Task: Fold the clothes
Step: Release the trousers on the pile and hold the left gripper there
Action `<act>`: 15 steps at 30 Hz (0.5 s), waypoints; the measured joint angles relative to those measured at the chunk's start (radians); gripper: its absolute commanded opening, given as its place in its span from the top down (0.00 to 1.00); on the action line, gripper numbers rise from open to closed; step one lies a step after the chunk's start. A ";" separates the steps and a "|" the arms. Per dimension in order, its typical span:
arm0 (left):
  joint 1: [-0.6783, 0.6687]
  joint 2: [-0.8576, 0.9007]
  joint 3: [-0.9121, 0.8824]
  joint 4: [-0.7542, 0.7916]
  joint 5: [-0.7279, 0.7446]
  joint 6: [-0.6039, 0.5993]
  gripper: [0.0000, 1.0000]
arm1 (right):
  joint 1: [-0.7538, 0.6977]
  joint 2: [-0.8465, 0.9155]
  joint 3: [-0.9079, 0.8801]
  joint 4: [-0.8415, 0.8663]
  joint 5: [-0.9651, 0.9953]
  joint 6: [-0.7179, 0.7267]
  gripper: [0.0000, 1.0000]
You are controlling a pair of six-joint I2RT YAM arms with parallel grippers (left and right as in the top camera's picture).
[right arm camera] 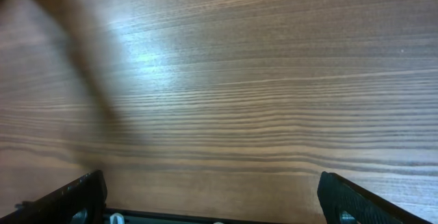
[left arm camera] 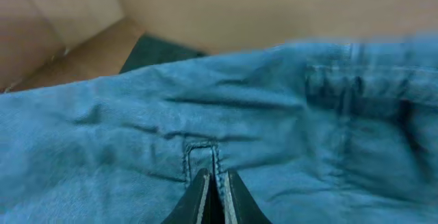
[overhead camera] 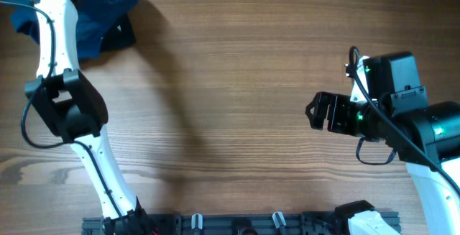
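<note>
Clothes (overhead camera: 97, 8): a blue heap at the far left corner of the worktop (overhead camera: 237, 77), cut off by the top edge of the overhead view. Its full outline is not visible there, so I cannot tell the long axis from above.

Left wrist view: the blue cloth spans the frame from side to side, creased, with its upper edge running roughly level. A stitched tab (left arm camera: 202, 157) sits just above the fingertips, its seam lines pointing away from the camera. Further stitching on the right is blurred. A darker piece (left arm camera: 159, 51) shows beyond the upper edge of the cloth; it also shows in the overhead view as a dark patch at the heap's right side.

Left hand (left arm camera: 216, 191): fingers drawn in to a narrow slit, nipping the cloth just below the tab.

Right hand (overhead camera: 314, 111): fingers spread wide, nothing between them, pointing left over bare wood and well apart from the clothes.

Left arm (overhead camera: 75, 113) reaches up the left side and covers part of the heap. A dark rail (overhead camera: 237, 224) runs along the near edge.
</note>
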State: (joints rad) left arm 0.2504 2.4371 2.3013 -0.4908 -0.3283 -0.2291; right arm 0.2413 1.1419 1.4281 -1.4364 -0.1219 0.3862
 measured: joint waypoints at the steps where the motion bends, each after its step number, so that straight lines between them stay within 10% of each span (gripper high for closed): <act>1: 0.007 0.020 0.000 0.001 -0.007 0.000 0.90 | 0.000 0.000 0.000 0.000 0.000 0.000 0.01; 15: 0.083 0.074 0.017 0.006 -0.080 0.000 0.89 | 0.000 0.000 0.000 0.003 0.000 0.002 0.00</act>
State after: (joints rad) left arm 0.3332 2.5114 2.3184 -0.4843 -0.4080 -0.2295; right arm 0.2413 1.1419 1.4281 -1.4330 -0.1219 0.3878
